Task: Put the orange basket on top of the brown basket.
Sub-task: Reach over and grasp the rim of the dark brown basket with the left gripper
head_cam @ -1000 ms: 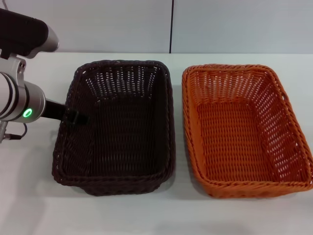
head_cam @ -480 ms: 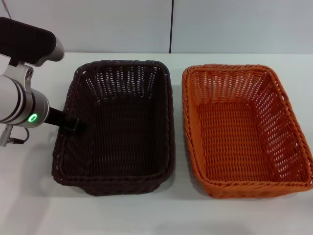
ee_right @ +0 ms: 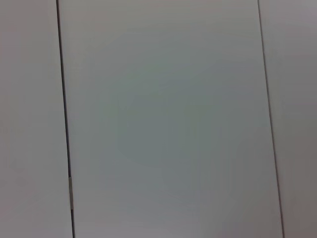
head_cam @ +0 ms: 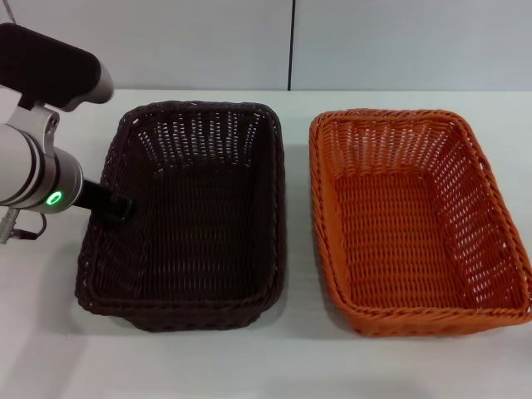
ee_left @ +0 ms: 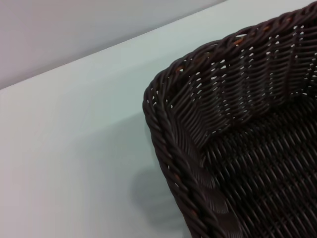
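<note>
The brown basket (head_cam: 187, 224) stands empty at the middle left of the white table; one of its corners fills the left wrist view (ee_left: 237, 124). The orange basket (head_cam: 407, 224) stands empty to its right, a narrow gap apart. My left gripper (head_cam: 119, 207) is at the brown basket's left rim, closing on it, with a dark finger over the braided edge. My right gripper shows in no view; the right wrist view holds only a pale panelled surface.
The white table (head_cam: 50, 332) runs to the left and in front of both baskets. A pale wall with a dark vertical seam (head_cam: 291, 46) stands behind. My left arm's silver body with a green light (head_cam: 54, 198) hangs over the table's left side.
The brown basket has slid and turned a little to the left with my left gripper on its rim, widening the gap to the orange basket. The orange basket has not moved.
</note>
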Robot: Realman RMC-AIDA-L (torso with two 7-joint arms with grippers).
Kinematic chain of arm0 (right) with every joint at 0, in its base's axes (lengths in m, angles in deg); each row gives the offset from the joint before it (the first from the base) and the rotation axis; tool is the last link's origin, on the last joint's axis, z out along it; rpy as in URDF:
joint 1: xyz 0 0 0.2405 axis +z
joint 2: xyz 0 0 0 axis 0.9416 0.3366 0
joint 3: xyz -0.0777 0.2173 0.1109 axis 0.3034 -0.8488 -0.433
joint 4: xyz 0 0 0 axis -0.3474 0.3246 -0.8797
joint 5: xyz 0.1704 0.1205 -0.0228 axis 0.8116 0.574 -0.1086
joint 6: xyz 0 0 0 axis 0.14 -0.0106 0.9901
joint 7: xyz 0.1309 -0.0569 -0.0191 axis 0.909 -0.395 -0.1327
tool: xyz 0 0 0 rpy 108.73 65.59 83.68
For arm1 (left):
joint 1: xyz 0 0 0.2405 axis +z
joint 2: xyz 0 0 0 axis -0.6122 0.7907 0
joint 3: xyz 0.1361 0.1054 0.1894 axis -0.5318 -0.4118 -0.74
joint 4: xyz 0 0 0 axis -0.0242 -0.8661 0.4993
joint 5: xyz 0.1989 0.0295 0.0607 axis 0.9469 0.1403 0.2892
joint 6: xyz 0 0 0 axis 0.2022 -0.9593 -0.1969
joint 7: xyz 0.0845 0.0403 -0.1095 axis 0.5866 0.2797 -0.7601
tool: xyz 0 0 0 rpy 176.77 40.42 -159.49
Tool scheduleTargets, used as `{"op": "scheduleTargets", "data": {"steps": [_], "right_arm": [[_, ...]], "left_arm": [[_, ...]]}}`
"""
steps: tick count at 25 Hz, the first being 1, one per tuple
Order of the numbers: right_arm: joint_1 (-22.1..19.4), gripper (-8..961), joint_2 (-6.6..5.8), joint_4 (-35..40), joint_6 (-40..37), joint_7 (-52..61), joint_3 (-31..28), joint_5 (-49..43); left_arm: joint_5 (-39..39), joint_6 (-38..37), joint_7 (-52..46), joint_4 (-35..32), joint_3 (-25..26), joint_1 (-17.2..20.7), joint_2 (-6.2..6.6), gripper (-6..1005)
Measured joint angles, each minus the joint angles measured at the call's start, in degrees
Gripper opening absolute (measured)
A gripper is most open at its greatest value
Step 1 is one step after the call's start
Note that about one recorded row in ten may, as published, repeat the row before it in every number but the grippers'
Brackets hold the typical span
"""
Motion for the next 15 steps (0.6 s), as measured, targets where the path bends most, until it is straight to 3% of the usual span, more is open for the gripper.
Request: {"op": "scheduleTargets", "data": {"steps": [2, 10, 15], "right_arm": [[0.0, 740, -0.01, 0.0, 0.0, 0.0, 0.0, 0.0], [0.3, 736, -0.03, 0.0, 0.2, 0.0, -0.1, 0.2], [0.4, 734, -0.1, 0.4, 0.1, 0.0, -0.5, 0.3]], "left_arm": [[0.0, 0.2, 0.6, 0.1, -0.3, 0.0, 0.0, 398], [-0.5, 1.2, 6.6, 3.6, -0.7, 0.8, 0.02, 332], [-1.3, 6.8, 19.0, 8.6, 1.7, 0.4, 0.13, 333]]}}
